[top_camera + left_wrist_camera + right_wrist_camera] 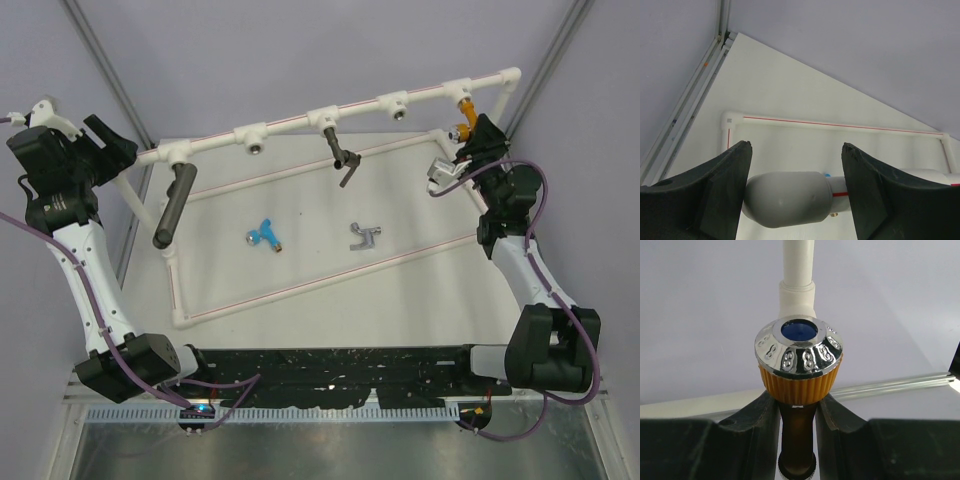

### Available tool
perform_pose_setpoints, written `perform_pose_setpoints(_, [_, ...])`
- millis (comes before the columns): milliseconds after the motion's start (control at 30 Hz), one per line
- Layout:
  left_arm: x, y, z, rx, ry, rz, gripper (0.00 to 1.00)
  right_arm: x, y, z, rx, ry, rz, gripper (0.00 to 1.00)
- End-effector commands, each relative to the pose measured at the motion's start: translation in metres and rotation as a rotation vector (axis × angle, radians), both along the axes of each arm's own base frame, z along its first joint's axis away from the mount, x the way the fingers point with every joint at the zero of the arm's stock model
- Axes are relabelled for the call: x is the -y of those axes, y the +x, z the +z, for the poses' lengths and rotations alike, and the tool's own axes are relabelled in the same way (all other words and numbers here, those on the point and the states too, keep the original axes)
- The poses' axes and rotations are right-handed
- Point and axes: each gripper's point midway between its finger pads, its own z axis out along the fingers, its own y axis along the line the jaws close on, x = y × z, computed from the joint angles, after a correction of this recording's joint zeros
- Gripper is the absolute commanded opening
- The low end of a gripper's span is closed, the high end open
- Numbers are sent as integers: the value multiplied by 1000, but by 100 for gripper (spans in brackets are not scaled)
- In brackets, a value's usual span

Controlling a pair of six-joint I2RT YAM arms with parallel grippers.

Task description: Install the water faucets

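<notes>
An orange-gold faucet (465, 104) sits in the rightmost socket of the white pipe's top rail (290, 124). My right gripper (462, 137) is shut on it. In the right wrist view the fingers (762, 425) clamp its dark stem just under the orange ribbed knob (799, 386), which has a chrome cap. A bright blue faucet (265, 235) and a silver-grey faucet (365, 236) lie loose on the table inside the frame. My left gripper (108, 143) is open at the far left. The pipe's rounded grey end (787, 200) shows between its fingers (725, 190); whether they touch it I cannot tell.
A dark tap-shaped piece (343, 160) hangs from a middle socket of the rail. A long dark grey cylinder (170, 205) juts out from the top rail's leftmost socket. Other sockets (254, 147) face forward. The white frame's lower rail (330, 278) crosses the table. Enclosure walls stand close on both sides.
</notes>
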Motion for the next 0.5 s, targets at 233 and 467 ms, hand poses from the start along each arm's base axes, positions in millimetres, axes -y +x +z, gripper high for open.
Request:
perform_pose_setpoints(233, [26, -6, -1, -23, -39, -107, 75, -5, 6, 14, -36, 96, 67, 5])
perform_pose_setpoints(467, [26, -6, 0, -19, -42, -108, 75, -8, 12, 3, -96, 180, 98, 5])
